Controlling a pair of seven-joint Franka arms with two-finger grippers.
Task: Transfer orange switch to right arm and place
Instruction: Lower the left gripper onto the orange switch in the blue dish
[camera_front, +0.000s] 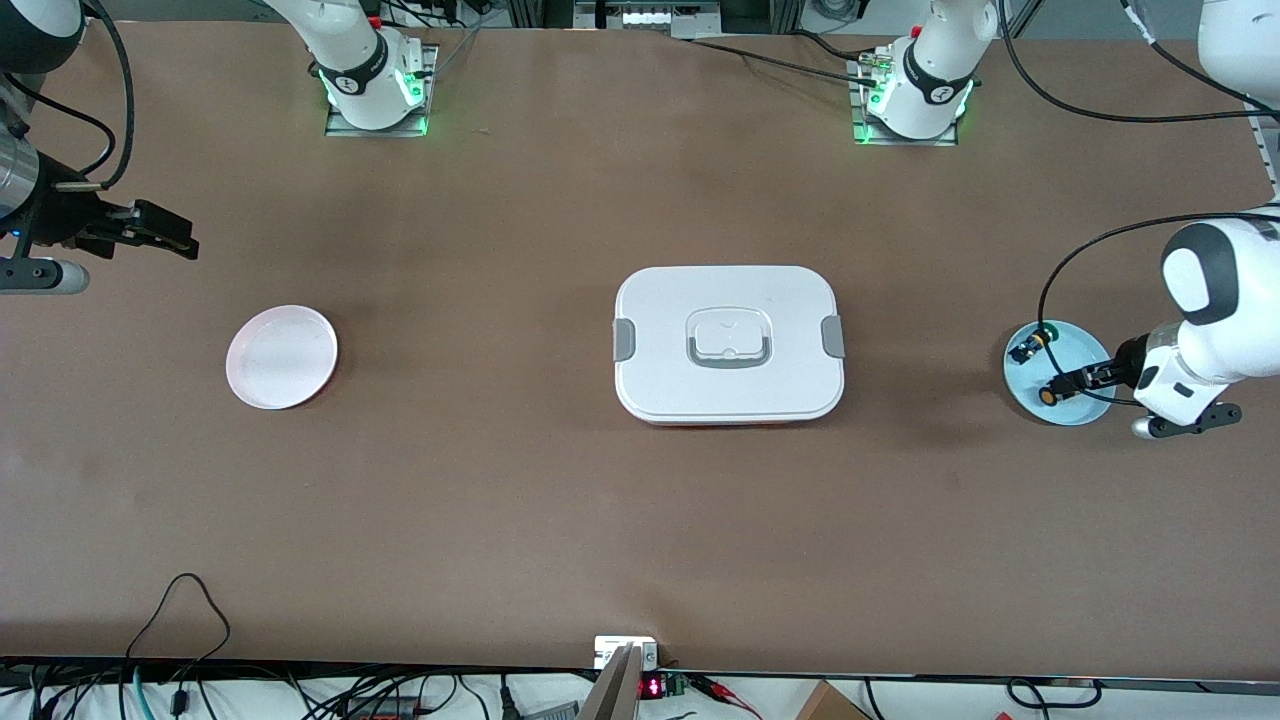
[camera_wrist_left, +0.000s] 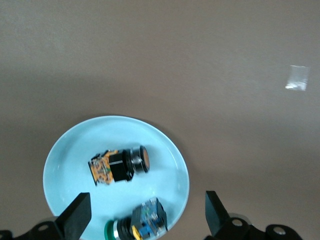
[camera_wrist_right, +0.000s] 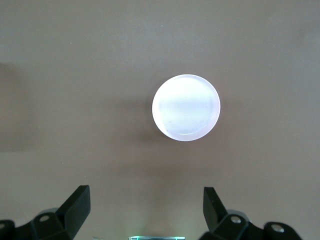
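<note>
The orange switch (camera_front: 1048, 395) lies on its side in a light blue plate (camera_front: 1082, 350) at the left arm's end of the table. In the left wrist view the orange switch (camera_wrist_left: 120, 165) shows its round orange face and tan-gold end on the plate (camera_wrist_left: 75, 150). A black switch with a green cap and blue end (camera_front: 1030, 346) lies beside it, also in the left wrist view (camera_wrist_left: 137, 226). My left gripper (camera_front: 1078, 382) hangs open over the plate (camera_wrist_left: 145, 217), holding nothing. My right gripper (camera_front: 165, 232) is open and empty, waiting above the table at the right arm's end (camera_wrist_right: 145, 212).
A round pale pink plate (camera_front: 282, 356) lies empty toward the right arm's end, and shows in the right wrist view (camera_wrist_right: 186, 107). A closed white lunch box (camera_front: 728, 344) with grey clips sits in the middle of the table. Cables run along the front edge.
</note>
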